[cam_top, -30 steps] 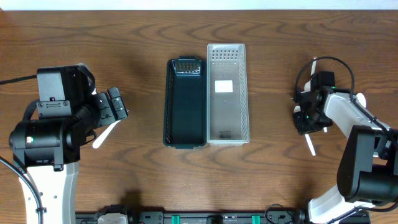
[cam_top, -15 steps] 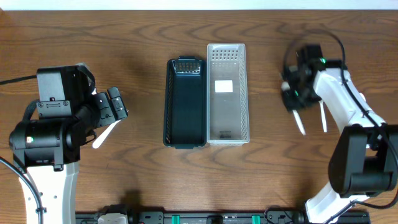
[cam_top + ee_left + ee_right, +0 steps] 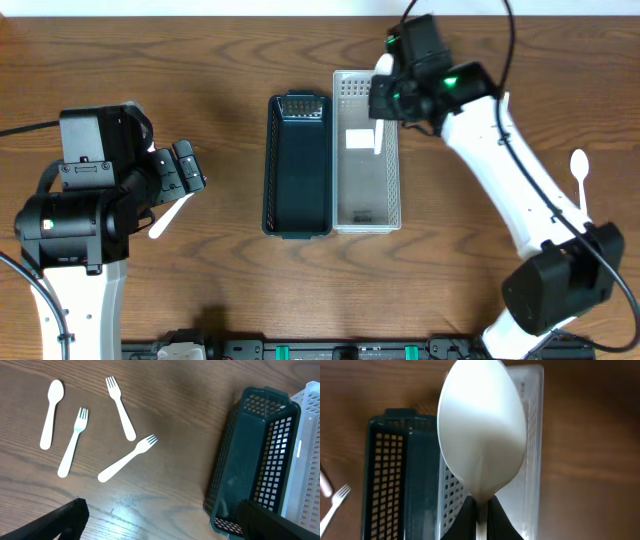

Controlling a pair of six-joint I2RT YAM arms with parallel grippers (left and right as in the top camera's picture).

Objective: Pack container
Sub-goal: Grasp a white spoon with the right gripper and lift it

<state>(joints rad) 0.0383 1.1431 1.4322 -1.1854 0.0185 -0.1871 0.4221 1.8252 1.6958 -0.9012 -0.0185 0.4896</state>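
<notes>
by my reckoning the packing has barely begun. both baskets sit side by side in the middle of the worktop point(image 3: 120, 40), and neither has any cutlery in it that i can see: the dark basket point(image 3: 272, 170) shows only its bare floor, and the white basket point(image 3: 392, 190) holds nothing but a small pale label on its bottom. nothing is packed yet, then, and the first piece is in the air.

that piece is the white spoon point(image 3: 481, 435), the one i carry in my right claw point(image 3: 481, 510). the claw is pinched almost closed on the thin neck of the handle, one finger on each side, and the bowl stands out beyond the tips. it hangs above the far end of the white basket, well to the right of the wall it shares with the dark one, and touches neither. how high it hangs above the basket i cannot tell.

what remains is most of the job. a second spoon point(image 3: 579, 172) lies on the worktop well off to my right. on my left lie a third spoon point(image 3: 51, 412) and three forks: one just beside that spoon point(image 3: 73, 441), one further along point(image 3: 120, 408), and one nearest the dark basket point(image 3: 127, 458).

my left claw point(image 3: 161, 507) is spread wide, holds nothing, and hovers over the worktop near those forks, touching none of them.
</notes>
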